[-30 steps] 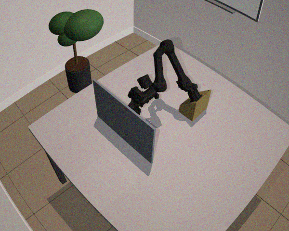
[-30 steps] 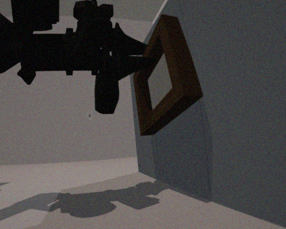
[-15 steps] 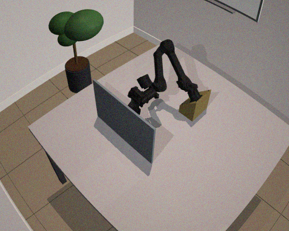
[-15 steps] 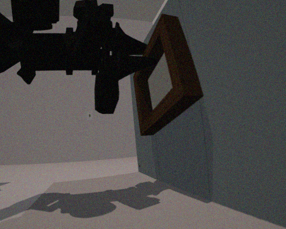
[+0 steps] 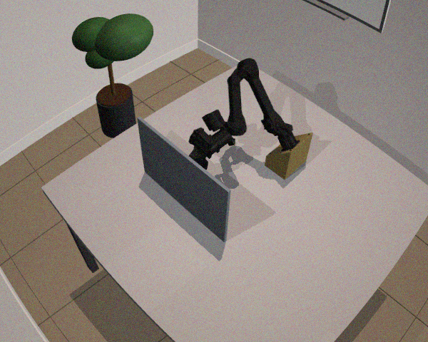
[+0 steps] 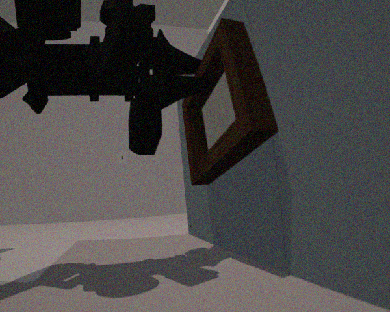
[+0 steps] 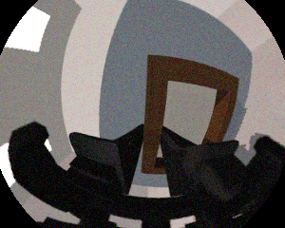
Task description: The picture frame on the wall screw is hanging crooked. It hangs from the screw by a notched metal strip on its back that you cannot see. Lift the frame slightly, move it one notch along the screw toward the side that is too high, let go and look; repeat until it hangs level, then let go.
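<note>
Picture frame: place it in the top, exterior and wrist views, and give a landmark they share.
Top: the frame cannot be seen.
Exterior: the brown picture frame is right of centre, upper half, visibly tilted.
Wrist: right of centre, partly behind the gripper.
Shared landmark: the gripper, in all three views.

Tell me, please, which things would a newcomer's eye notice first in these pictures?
First comes the brown picture frame, tilted in front of the blue-grey panel, with the black gripper shut on one side of it. From above, the large dark upright panel stands out on the pale table, and the green plant rises in its pot beyond the table's edge.
</note>
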`<state>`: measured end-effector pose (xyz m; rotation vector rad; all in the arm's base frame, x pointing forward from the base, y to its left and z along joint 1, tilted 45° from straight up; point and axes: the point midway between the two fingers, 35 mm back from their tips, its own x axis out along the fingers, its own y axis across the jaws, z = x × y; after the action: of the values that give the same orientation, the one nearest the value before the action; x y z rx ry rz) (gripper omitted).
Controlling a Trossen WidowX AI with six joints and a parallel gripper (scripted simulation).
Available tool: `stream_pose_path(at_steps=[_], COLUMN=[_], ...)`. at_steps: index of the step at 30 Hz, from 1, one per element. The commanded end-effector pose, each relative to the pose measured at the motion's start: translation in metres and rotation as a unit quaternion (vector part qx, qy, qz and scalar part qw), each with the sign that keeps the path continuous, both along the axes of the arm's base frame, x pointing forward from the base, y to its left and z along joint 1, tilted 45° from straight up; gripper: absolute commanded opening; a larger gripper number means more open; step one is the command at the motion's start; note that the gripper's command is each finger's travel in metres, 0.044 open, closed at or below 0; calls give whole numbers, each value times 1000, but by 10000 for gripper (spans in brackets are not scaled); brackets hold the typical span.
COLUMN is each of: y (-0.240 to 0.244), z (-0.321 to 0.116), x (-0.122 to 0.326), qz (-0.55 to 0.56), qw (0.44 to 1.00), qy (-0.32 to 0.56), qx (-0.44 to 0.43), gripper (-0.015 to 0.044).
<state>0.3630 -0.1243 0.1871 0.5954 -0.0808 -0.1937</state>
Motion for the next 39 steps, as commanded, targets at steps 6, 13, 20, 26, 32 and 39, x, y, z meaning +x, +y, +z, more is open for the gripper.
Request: stream_pose_path(at_steps=[6,13,20,26,32,39], y=[2,1,1,0,-1,-3], z=[9,9,9,8,7,5], x=[0,0,0,0,0,-1], qz=[7,7,7,7,7,7], qw=[1000,1000,1000,1000,1000,1000], qy=[-7,-7,-7,-7,-7,-7], qx=[-4,-4,-4,-4,-4,-4], gripper=[0,0,0,0,0,0])
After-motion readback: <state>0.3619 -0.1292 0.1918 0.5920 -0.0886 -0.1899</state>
